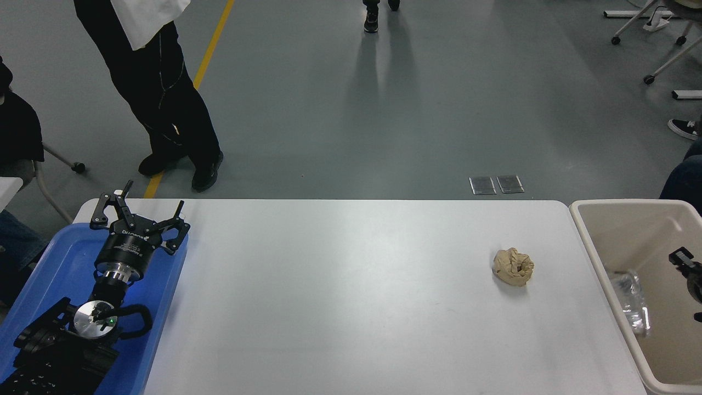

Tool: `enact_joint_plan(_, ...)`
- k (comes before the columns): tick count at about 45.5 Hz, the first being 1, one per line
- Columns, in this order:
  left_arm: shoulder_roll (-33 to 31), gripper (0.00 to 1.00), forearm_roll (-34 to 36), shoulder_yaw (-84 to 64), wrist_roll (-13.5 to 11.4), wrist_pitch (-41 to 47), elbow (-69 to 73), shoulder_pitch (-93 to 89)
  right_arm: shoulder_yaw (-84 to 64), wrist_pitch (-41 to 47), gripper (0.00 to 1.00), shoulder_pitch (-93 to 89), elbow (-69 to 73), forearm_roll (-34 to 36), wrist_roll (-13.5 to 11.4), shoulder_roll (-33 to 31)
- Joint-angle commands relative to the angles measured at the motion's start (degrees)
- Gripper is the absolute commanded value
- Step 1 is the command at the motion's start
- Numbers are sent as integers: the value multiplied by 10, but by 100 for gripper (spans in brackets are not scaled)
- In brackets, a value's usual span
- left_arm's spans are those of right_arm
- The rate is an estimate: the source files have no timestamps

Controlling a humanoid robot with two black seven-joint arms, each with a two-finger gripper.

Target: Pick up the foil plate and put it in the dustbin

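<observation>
Inside the dustbin (589, 241), just to the left of your right gripper (686, 266) and lower, the foil plate (630, 302) lies tilted against the bin's near-left wall, blurred and only partly readable. Your right gripper hangs over the bin's interior at the picture's right edge, apart from the plate; so little of it shows that you cannot tell how its fingers stand. Well to its left, on the white table (351, 307), sits a crumpled tan paper ball (513, 266). Far across at the lower left, your left gripper (140, 211) rests over the blue tray (60, 263) (fingers spread apart, holding nothing). A person's legs (164, 104) stand beyond the table.
</observation>
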Motion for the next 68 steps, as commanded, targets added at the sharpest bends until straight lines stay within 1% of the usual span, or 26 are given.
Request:
enact_joint_plan(1,0,99,0,1,0,0,0,-1,-4,41,100,50,14,-9,4,-24)
enact_joint_plan(7,0,99,0,1,1,0,0,-1,-17,65,100,132,109,-16,6,-63)
enact_joint_plan(12,0,99,0,1,1,0,0,-1,-46,79,100,216,204,-59,9,-93)
enact_joint_plan(16,0,99,0,1,1,0,0,-1,-76,114,100,283,268,-96,25,-107)
enact_joint_plan(20,1,99,0,1,1,0,0,-1,-114,164,100,364,333,-111,43,-114)
enact_joint_plan(23,0,99,0,1,1,0,0,-1,-146,198,100,428,384,-114,52,-114)
enact_joint_plan(27,0,99,0,1,1,0,0,-1,-174,224,100,507,457,-114,57,-109)
enact_joint_plan(38,1,99,0,1,1,0,0,0,-186,278,100,648,622,-130,57,-71)
enact_joint_plan(46,1,99,0,1,1,0,0,0,-242,308,100,763,732,-130,55,-36)
enact_joint_plan(56,1,99,0,1,1,0,0,0,-257,377,100,884,810,-127,50,-25)
enact_joint_plan(59,1,99,0,1,1,0,0,0,-258,377,100,921,818,-126,46,-26)
enact_joint_plan(61,1,99,0,1,1,0,0,0,-258,377,100,945,822,-126,38,-27)
enact_joint_plan(68,1,99,0,1,1,0,0,0,-262,377,100,993,818,-126,-33,-34)
